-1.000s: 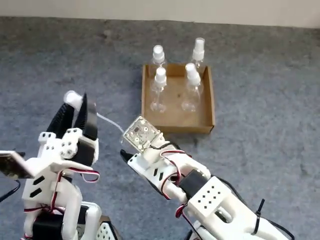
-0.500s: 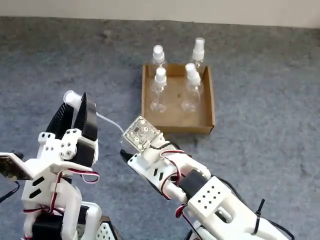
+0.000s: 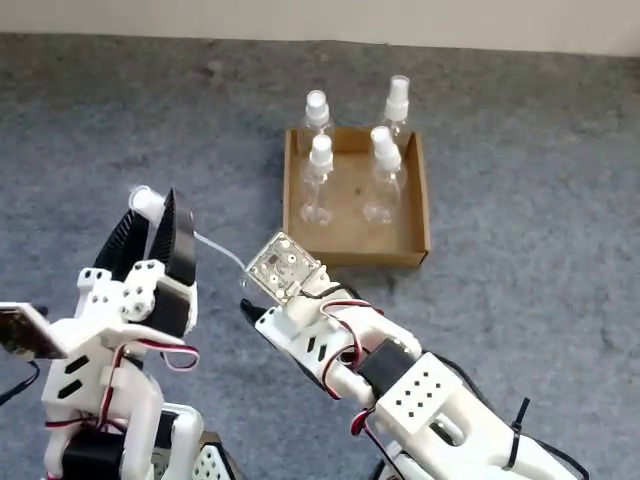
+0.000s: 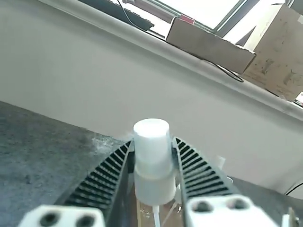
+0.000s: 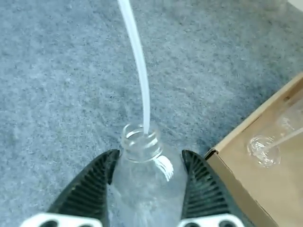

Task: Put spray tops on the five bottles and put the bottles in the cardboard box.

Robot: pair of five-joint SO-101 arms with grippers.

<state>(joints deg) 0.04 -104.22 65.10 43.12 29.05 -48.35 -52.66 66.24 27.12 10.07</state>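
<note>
Item under check: fifth bottle [image 5: 144, 184], uncapped, clamped btwn both fingers of right gripper [image 5: 149, 158] at the shoulder. Pos.: just beside a near corner of the cardboard box [image 3: 355, 258], outside it. Spray top [image 4: 151, 156] is clamped at the cap btwn the fingers of left gripper [image 3: 152, 203], over the grey carpet [image 3: 520, 200], well apart from the bottle. Key relation: dip tube [image 3: 218, 245] bridges the two, and its tip sits at the bottle neck [image 5: 140, 138], apparently just inside the rim. Tube long axis runs from the cap on a slant across to the neck. Per right wrist view it is nearly in line w/ the bottle's long axis, w/ a slight lean off centre. Neck opening points away from right gripper, toward left gripper; cap end of spray top points away from the bottle. Bottle tilt re carpet: cannot tell. Left arm carries the part that has to travel. Judged next move: feed cap along tube axis until collar meets neck, w/ most of the tube length not yet in. Risk, judged: tube bows or slips off the rim if approach drifts sideways. Task status: four capped bottles [image 3: 318, 175] at the box, two plainly inside. Far two stand at the far wall, inside or behind not determinable. This bottle judged the last.
</note>
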